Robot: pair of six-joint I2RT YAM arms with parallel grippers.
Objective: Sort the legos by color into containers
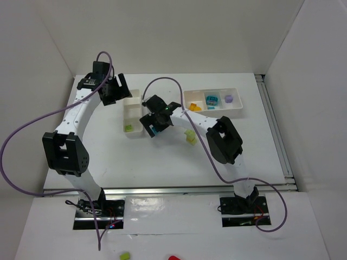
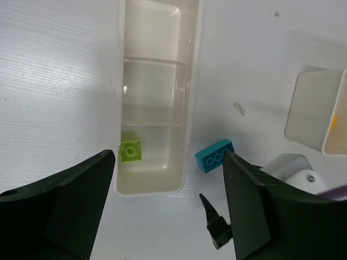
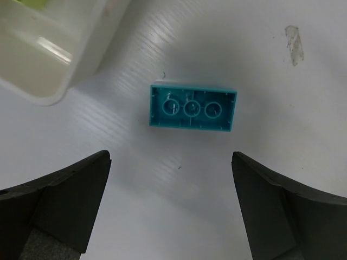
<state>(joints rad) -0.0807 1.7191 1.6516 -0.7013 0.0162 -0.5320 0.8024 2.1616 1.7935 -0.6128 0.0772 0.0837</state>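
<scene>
A teal brick [image 3: 192, 108] lies upside down on the table just right of the narrow tray's near end; it also shows in the left wrist view [image 2: 215, 155] and, partly hidden, in the top view [image 1: 156, 131]. My right gripper [image 3: 171, 200] is open above it, empty, in the top view [image 1: 154, 124]. My left gripper [image 2: 168, 216] is open and empty above the narrow tray [image 2: 187, 81], at its far end in the top view [image 1: 120, 91]. One lime brick [image 2: 130, 150] lies in that tray's near compartment. The wide tray [image 1: 212, 91] holds yellow-orange [image 1: 194, 106], teal [image 1: 211, 100] and purple [image 1: 229, 99] bricks.
Lime bricks [image 1: 190, 136] lie on the table under the right arm's forearm. The wide tray's corner [image 2: 317, 111] shows right of the teal brick. White walls enclose the table on three sides. Purple cables hang from both arms.
</scene>
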